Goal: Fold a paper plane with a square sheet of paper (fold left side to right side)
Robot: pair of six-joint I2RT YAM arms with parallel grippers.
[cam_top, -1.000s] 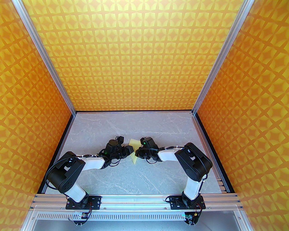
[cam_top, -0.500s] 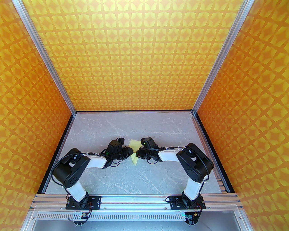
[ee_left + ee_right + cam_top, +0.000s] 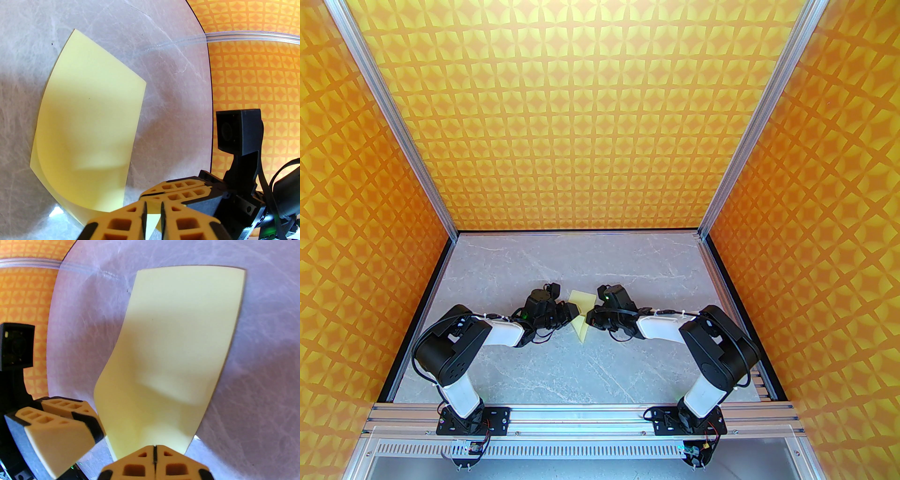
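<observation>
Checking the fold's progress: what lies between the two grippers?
In the top view, the yellow paper lies between the left gripper and the right gripper, on the table.

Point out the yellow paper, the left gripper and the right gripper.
paper (image 3: pixel 93 112), left wrist view, middle of its upper layer.
left gripper (image 3: pixel 153 211), left wrist view, slit between its fingertips.
right gripper (image 3: pixel 154 452), right wrist view, seam between its closed fingertips.

sheet of paper (image 3: pixel 580 313) middle hidden beneath both arms, near corner (image 3: pixel 150 226) behind fingers (image 3: pixel 131 220)

one square sheet of paper (image 3: pixel 581 313), folded over, two pincers, left pincer (image 3: pixel 575 311), right pincer (image 3: pixel 589 313)
</observation>
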